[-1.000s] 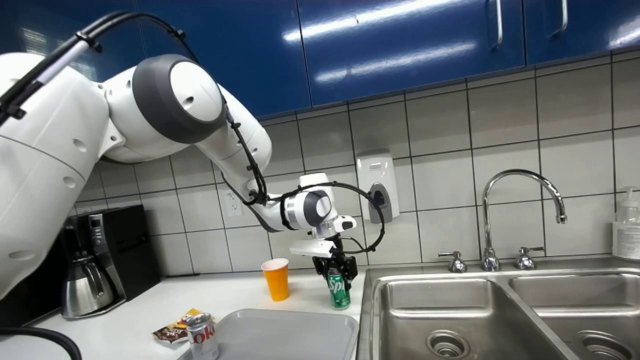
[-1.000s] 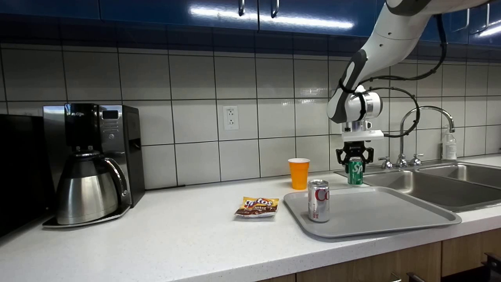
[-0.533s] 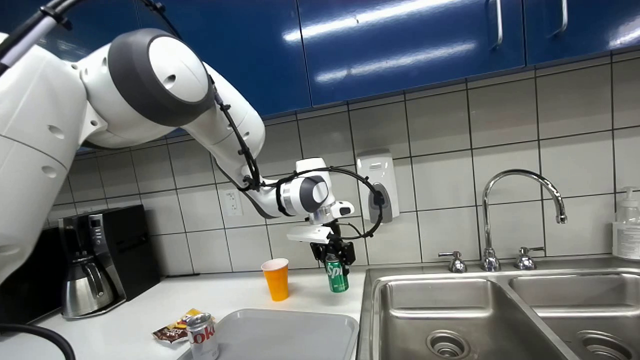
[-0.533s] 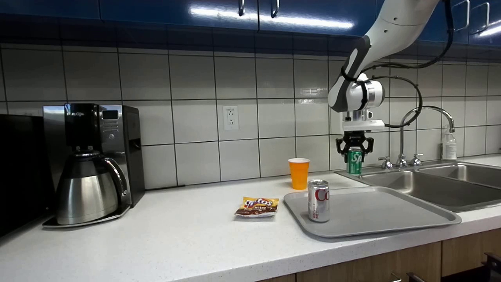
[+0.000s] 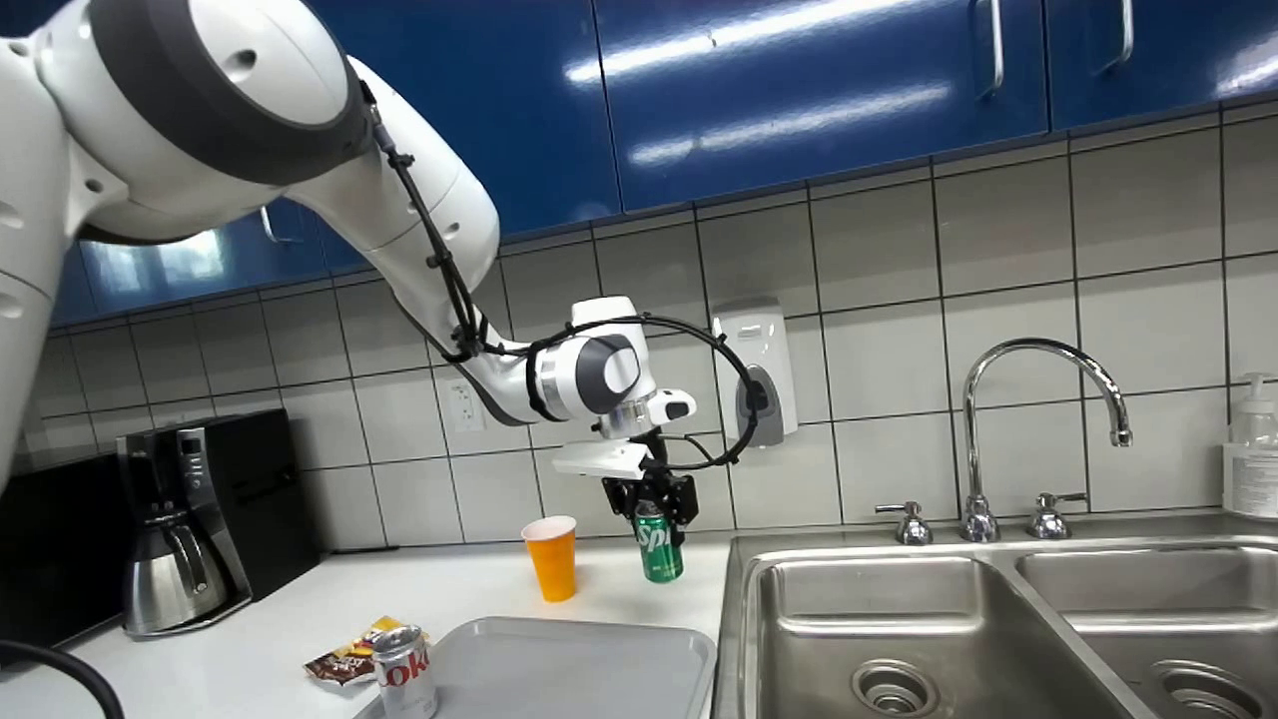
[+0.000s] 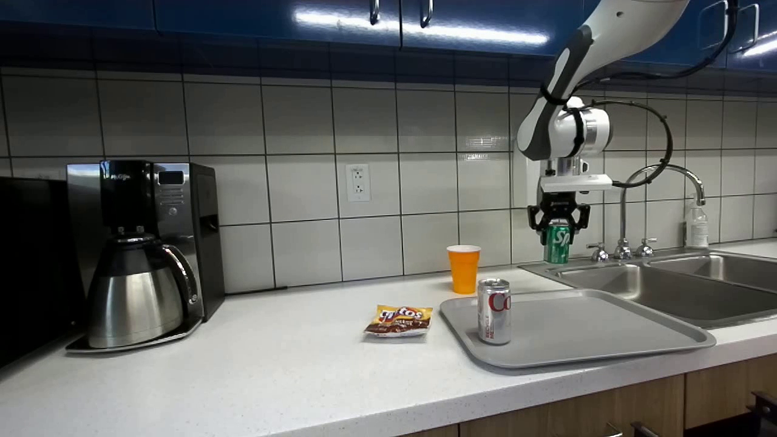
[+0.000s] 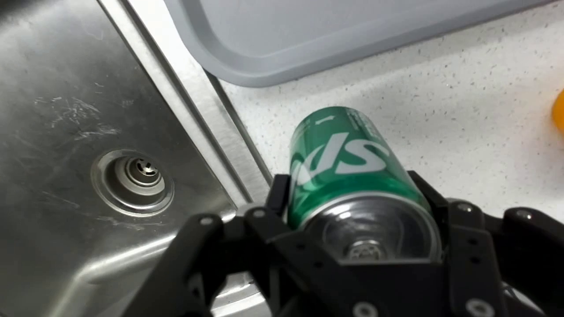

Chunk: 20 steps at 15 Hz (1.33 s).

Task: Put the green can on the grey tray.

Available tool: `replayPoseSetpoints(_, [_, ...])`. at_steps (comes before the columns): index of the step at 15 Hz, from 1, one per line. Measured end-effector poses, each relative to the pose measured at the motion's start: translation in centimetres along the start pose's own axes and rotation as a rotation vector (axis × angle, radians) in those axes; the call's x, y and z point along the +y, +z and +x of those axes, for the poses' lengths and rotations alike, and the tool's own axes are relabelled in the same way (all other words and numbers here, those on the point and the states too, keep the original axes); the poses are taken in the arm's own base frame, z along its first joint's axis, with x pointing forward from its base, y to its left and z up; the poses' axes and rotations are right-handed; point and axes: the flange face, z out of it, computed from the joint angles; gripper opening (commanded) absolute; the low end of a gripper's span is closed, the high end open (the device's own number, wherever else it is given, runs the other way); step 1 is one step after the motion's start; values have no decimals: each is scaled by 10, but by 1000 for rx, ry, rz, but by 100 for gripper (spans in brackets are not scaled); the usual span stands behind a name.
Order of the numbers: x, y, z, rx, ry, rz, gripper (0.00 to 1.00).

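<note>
I'm holding the green can (image 7: 346,167) in the gripper (image 6: 558,237), and its jaws are clamping the can's sides close to the silvery end. In both exterior views the can is hanging off the counter (image 6: 273,358), just beyond the wall-side rim of the grey tray (image 6: 595,331), and my wrist view is showing a strip of counter between can and tray. The steel sink (image 6: 655,294) is running just beside one end of the tray. A silver can (image 6: 495,312) is standing upright on the tray, close to the end away from the sink (I'm catching only part of its red lettering). An orange cup (image 6: 464,273) is standing near the tray, also on its wall side. A snack bag (image 6: 399,321) is lying just beside the tray at the silver can's end, and a coffee maker (image 6: 173,221) is sitting well apart from the tray, past the bag.
</note>
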Motion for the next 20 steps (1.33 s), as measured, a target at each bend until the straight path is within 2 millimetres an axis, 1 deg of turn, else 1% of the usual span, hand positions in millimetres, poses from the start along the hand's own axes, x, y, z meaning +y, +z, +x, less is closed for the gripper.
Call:
replayPoseSetpoints(3, [2,-10,-26,1,-35,12,40])
replayPoseSetpoints(5, [1,-12,-45,-4,-58,19,40])
replayPoseSetpoints(12, [2,-5,-108,-38,-141,34,40])
replayPoseSetpoints(16, [2,2,-135,-73,-187,37,40])
replayPoseSetpoints(20, [2,12,-154,-110,-236,34,40])
